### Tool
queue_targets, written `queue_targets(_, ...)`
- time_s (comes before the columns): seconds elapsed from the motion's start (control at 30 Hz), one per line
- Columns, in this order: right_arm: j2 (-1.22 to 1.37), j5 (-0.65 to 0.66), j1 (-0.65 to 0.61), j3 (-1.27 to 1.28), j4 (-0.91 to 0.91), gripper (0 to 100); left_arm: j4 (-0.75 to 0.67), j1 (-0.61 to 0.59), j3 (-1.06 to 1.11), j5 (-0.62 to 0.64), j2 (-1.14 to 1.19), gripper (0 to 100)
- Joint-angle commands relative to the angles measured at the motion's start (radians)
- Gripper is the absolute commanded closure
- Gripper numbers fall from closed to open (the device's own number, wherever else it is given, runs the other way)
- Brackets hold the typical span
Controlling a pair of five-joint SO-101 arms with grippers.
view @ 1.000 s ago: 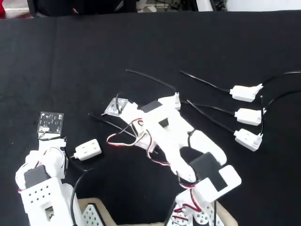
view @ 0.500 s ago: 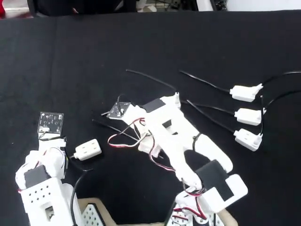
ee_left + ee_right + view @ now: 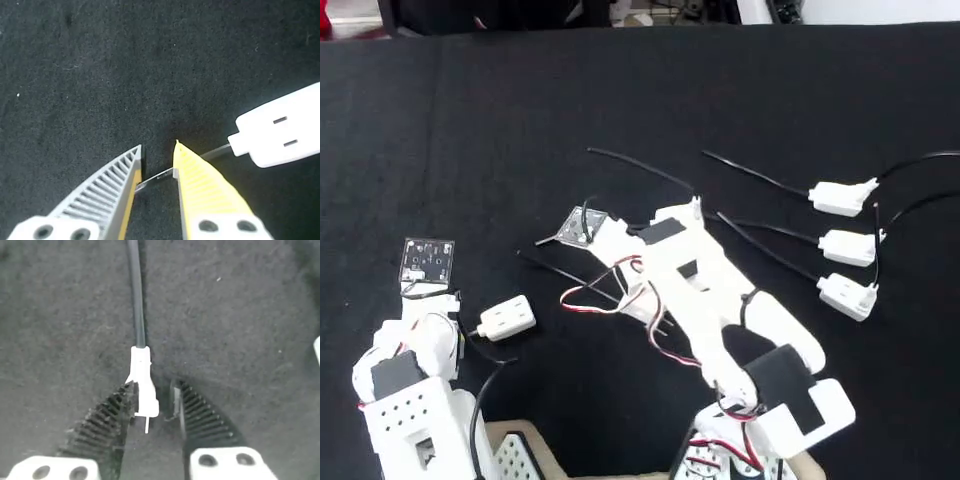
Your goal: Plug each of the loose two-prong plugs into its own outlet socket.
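Black-clothed table, with the right arm stretched out over the middle and the left arm folded back at the table edge. Three outlet sockets sit in a row at the far side from the left arm. A single outlet socket lies just beside the left gripper, whose fingers are slightly parted on nothing. Your target is the two-prong plug, flat on the cloth near table centre, between the right gripper's fingers. They're spread around it: one touches the body, the other stands off with a gap, so no pinch yet. Expect light, rigid, smooth plastic that's likely to skate or twist as you close. The black cord looks thin and springy (it'll probably steer the plug once lifted). Grip the white body across its flat sides, behind the prongs, never the cord. The prongs look thin enough to bend.
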Motion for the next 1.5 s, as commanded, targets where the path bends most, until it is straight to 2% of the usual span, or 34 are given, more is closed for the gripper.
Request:
queue_targets(0.0, -0.005, 0.006, 0.014, 0.038, -0.02, 86.8, 0.009, -0.008, -0.004, -0.012, -0.003, 88)
queue_targets(0.33, -0.005, -0.002, -0.104, 0.13, -0.023, 86.8, 0.011, -0.008, -0.004, -0.012, -0.003, 88)
queue_targets(0.63, -0.005, -0.003, -0.107, 0.131, -0.023, 87.2, 0.011, -0.008, -0.004, -0.012, -0.003, 88)
queue_targets(0.7, -0.005, -0.003, -0.109, 0.13, -0.023, 90.7, 0.011, -0.008, -0.004, -0.012, -0.003, 88)
queue_targets(0.77, -0.005, -0.035, -0.11, 0.113, -0.029, 98.4, 0.011, -0.008, -0.004, -0.012, -0.003, 88)
queue_targets(1.23, -0.015, -0.252, -0.091, -0.194, 0.121, 98.6, 0.011, -0.008, -0.004, -0.012, -0.003, 88)
queue_targets(1.37, -0.016, -0.358, -0.077, -0.255, 0.106, 98.6, 0.011, -0.008, -0.004, -0.012, -0.003, 88)
queue_targets(1.47, -0.03, -0.39, -0.08, -0.252, 0.052, 98.6, 0.011, -0.008, -0.004, -0.014, -0.003, 88)
